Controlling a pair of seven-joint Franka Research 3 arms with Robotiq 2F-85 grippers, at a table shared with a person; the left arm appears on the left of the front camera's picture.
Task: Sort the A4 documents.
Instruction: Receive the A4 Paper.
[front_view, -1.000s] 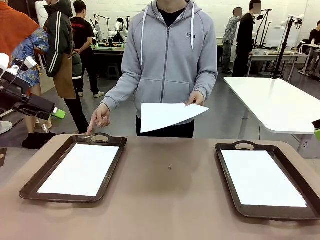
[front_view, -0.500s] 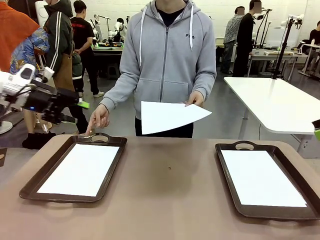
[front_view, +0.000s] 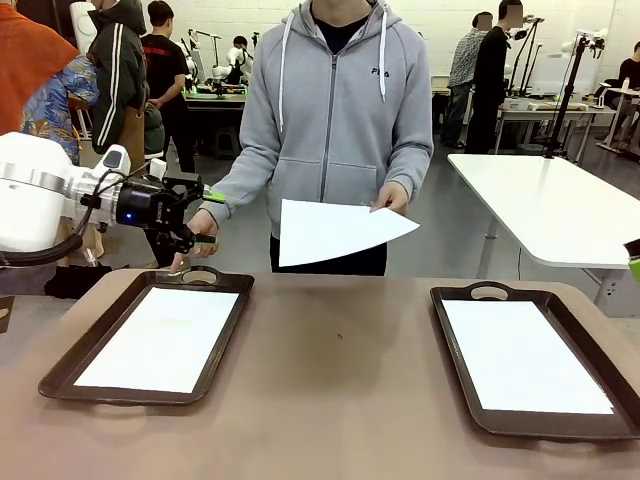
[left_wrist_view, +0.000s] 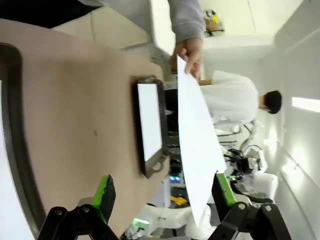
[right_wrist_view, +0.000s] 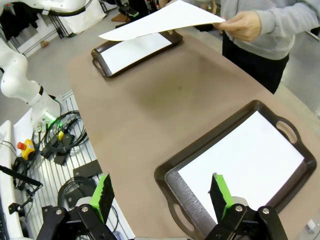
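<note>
Task partly done: A4 documents (front_view: 160, 338) lie in both trays, at 8 and 4 o'clock on the desk (front_view: 340, 380). One sheet (front_view: 335, 230), hand-held at 12, remains; left claw (front_view: 205, 215) gapes wide, empty.

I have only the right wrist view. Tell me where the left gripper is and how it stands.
Observer: The left gripper hangs open above the far end of the left tray, close by the person's pointing hand.
Operator: Report what it faces.
Observer: Its wrist view looks along the held sheet, which is edge-on and nearer one finger.
Operator: Give the other hand.
Observer: The person's other hand pinches that sheet by one corner, in the air over the table's far edge.
</note>
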